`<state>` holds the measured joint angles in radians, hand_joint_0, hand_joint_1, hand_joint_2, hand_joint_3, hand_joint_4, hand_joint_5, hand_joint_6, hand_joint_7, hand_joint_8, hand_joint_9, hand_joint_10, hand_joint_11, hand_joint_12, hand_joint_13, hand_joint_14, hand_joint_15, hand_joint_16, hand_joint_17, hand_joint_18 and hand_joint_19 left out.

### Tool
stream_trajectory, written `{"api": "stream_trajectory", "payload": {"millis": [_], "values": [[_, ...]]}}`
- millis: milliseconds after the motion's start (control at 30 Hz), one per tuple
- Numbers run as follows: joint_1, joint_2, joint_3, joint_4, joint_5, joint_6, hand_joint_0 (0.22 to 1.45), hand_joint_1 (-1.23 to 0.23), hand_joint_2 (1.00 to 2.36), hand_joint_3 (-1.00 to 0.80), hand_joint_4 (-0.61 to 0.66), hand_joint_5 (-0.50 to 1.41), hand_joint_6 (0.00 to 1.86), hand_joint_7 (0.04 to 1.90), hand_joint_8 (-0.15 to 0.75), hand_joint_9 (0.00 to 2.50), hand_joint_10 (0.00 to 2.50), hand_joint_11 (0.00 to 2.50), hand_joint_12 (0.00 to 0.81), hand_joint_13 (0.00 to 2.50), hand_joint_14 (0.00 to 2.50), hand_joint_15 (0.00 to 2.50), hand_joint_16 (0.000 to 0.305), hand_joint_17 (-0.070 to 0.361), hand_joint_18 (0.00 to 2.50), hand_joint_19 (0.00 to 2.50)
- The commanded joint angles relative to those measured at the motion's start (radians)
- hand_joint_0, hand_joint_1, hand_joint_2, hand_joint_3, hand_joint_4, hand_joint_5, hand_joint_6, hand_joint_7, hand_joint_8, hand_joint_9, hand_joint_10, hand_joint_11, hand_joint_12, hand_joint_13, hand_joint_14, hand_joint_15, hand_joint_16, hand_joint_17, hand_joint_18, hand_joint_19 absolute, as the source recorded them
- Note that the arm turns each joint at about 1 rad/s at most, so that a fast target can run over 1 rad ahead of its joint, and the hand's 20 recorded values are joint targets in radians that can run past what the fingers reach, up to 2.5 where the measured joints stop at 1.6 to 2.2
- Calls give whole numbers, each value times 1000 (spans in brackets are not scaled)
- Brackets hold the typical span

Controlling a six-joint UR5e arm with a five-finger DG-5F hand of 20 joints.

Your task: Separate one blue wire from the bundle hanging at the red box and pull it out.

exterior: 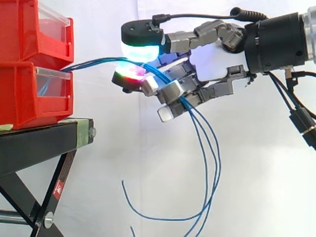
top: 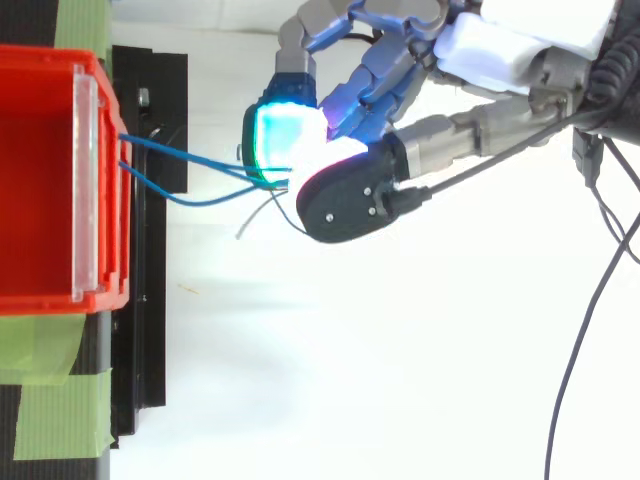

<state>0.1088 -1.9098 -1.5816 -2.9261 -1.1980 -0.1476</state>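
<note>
Hand [exterior: 212, 64] right of lower red bin [exterior: 24, 98]; fingers curled, pinching blue wires [exterior: 94, 62] between glowing pads; wire ends dangle below palm.

From above I see the red box [top: 40, 180] on the left, sitting on a black stand [top: 150, 130] with green tape [top: 60, 400] on it. Blue wires [top: 170, 150] come out of the side of the box and run to the right. The robot hand [top: 400, 60] comes in from the top right corner. Its fingers are bent, and a pad [top: 285, 135] glowing blue-green and another fingertip pinch the wires between them.
</note>
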Motion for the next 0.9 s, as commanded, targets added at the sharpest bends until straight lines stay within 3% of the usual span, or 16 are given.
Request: {"api": "stream_trajectory", "payload": {"millis": [0, 533, 867], "values": [[0, 0, 0, -1, 0, 0, 724, -1009, 1009, -401, 71, -243, 943, 989, 275, 933, 16, 1136, 416, 1212, 26, 1195, 56, 125, 932, 592], [6, -1, 0, -1, 1, -3, 690, -879, 1015, -329, 95, -220, 940, 1005, 310, 1060, 16, 1211, 419, 1266, 25, 1213, 55, 123, 949, 672], [11, -1, 0, -4, 1, -76, 639, -807, 1018, -232, 118, -214, 949, 1100, 324, 1144, 17, 1243, 422, 1294, 24, 1245, 55, 124, 964, 739]]}}
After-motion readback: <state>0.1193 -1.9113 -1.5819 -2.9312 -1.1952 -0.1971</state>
